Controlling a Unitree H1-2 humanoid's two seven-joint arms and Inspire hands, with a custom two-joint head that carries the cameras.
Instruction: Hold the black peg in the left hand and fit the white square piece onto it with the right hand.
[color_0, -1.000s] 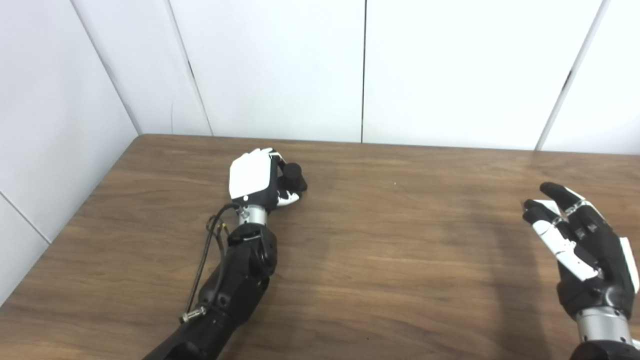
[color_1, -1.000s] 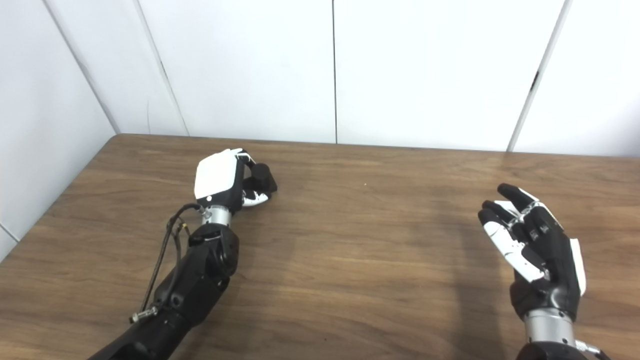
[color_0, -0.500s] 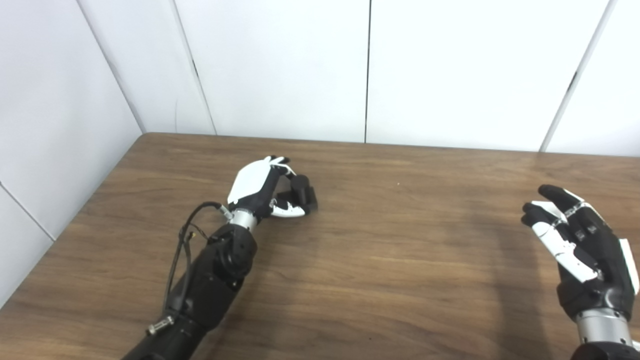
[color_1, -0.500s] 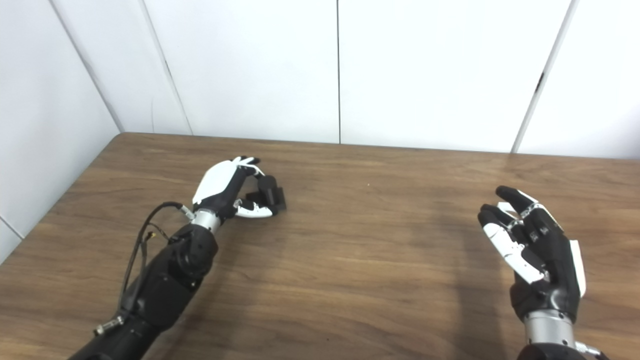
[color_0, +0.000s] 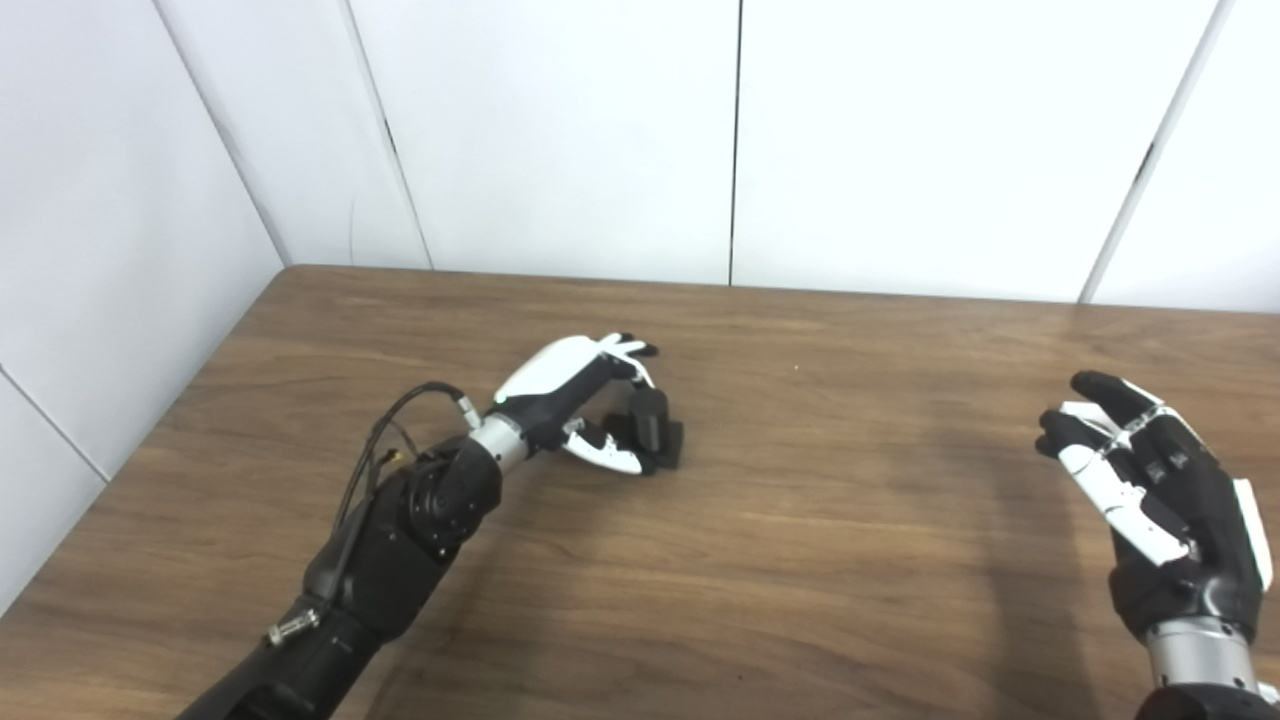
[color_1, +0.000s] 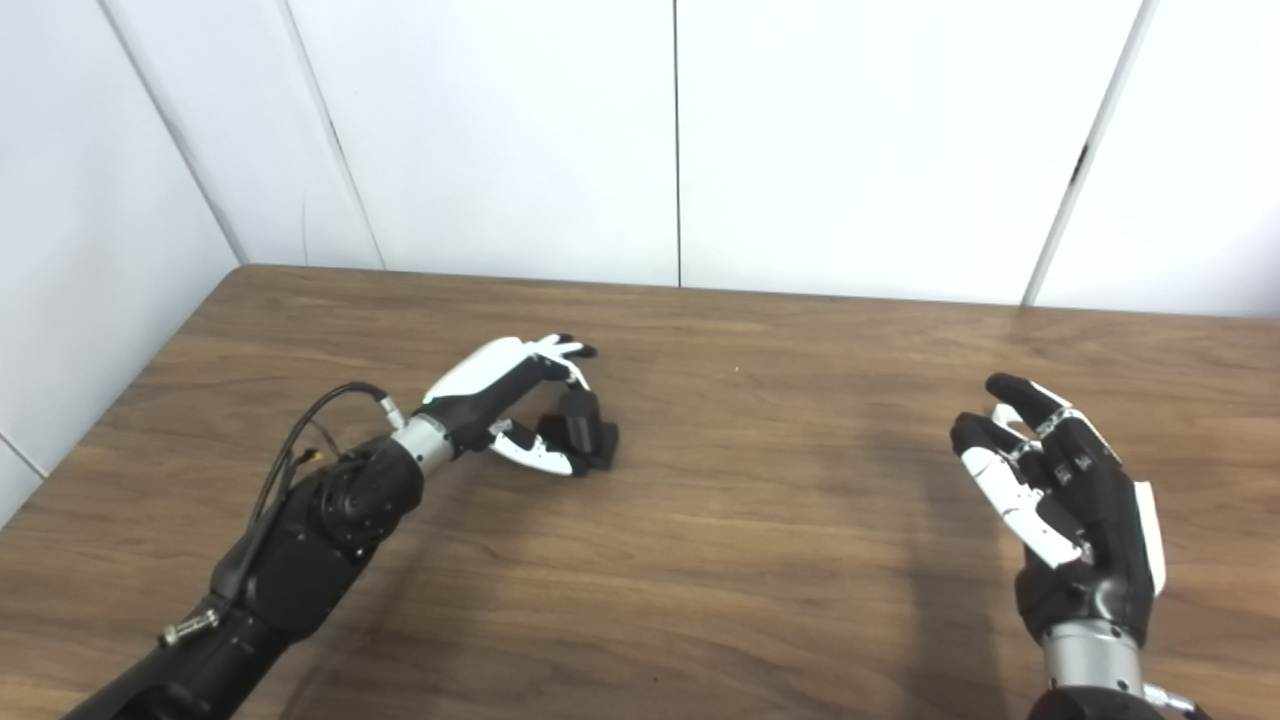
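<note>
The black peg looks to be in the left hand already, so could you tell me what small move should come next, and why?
Probably lift the black peg slightly. The left hand has its fingers around it, yet its base seems to rest on the table. The right hand is open and empty; no white piece is in view.

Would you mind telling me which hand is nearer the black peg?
Left. The left hand is closed around the black peg; the right hand hovers open far across the table.
</note>
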